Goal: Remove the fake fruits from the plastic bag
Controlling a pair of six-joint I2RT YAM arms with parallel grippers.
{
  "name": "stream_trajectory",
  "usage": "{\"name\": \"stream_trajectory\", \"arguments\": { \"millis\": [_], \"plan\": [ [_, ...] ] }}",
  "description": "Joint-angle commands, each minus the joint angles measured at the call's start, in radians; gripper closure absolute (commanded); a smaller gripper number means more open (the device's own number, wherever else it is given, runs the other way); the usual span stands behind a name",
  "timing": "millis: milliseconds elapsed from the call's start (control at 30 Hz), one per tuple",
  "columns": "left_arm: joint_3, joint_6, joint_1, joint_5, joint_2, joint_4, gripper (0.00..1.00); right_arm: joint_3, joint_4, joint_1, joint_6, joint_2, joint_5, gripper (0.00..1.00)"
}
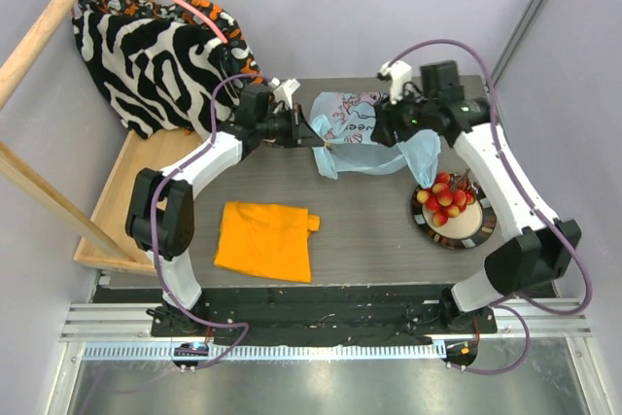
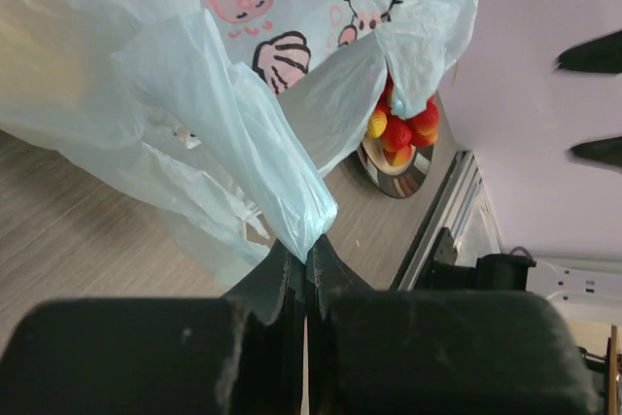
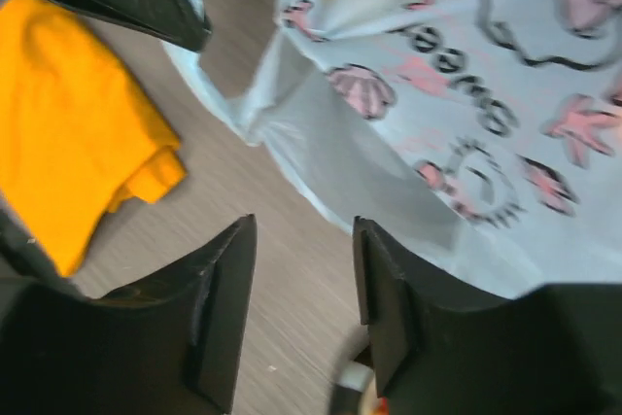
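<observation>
The pale blue plastic bag (image 1: 355, 133) with its pink cartoon print hangs above the back middle of the table. My left gripper (image 1: 316, 135) is shut on a bunched edge of the bag (image 2: 243, 94), pinched at the fingertips of the left gripper (image 2: 309, 252). My right gripper (image 1: 386, 128) is open and empty at the bag's right side; in the right wrist view the bag (image 3: 457, 114) lies just beyond the right gripper (image 3: 303, 225). Several red and yellow fake fruits (image 1: 445, 196) are piled on a plate (image 1: 481, 230); they also show past the bag in the left wrist view (image 2: 400, 128). I cannot tell whether anything is inside the bag.
A folded orange cloth (image 1: 264, 238) lies on the table's front left, and also shows in the right wrist view (image 3: 68, 133). A zebra-striped cloth (image 1: 155, 55) hangs over a wooden frame (image 1: 58, 21) at the back left. The plate stands near the right arm.
</observation>
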Motion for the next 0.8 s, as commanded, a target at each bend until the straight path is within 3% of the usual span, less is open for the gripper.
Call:
{"name": "stream_trajectory", "arguments": {
  "millis": [0, 200, 467, 533, 567, 667, 767],
  "plan": [
    [-0.009, -0.007, 0.008, 0.059, -0.108, 0.030, 1.00, 0.052, 0.027, 0.064, 0.085, 0.145, -0.026, 0.56],
    [-0.054, 0.024, 0.006, 0.052, -0.183, 0.009, 1.00, 0.223, 0.039, 0.111, 0.139, 0.384, -0.012, 0.71],
    [-0.081, 0.082, 0.006, 0.052, -0.260, -0.076, 1.00, 0.341, 0.087, 0.152, 0.212, 0.551, -0.011, 0.73],
    [-0.091, 0.093, 0.006, 0.058, -0.266, -0.108, 1.00, 0.349, 0.119, 0.169, 0.261, 0.570, 0.014, 0.65],
    [-0.100, 0.096, 0.006, 0.059, -0.275, -0.114, 1.00, 0.353, 0.127, 0.175, 0.277, 0.581, 0.027, 0.51],
    [-0.147, 0.104, 0.006, 0.065, -0.292, -0.120, 1.00, 0.395, 0.151, 0.195, 0.347, 0.640, 0.080, 0.33],
    [-0.172, 0.117, 0.006, 0.071, -0.295, -0.129, 1.00, 0.450, 0.168, 0.216, 0.398, 0.715, 0.141, 0.26]
  ]
}}
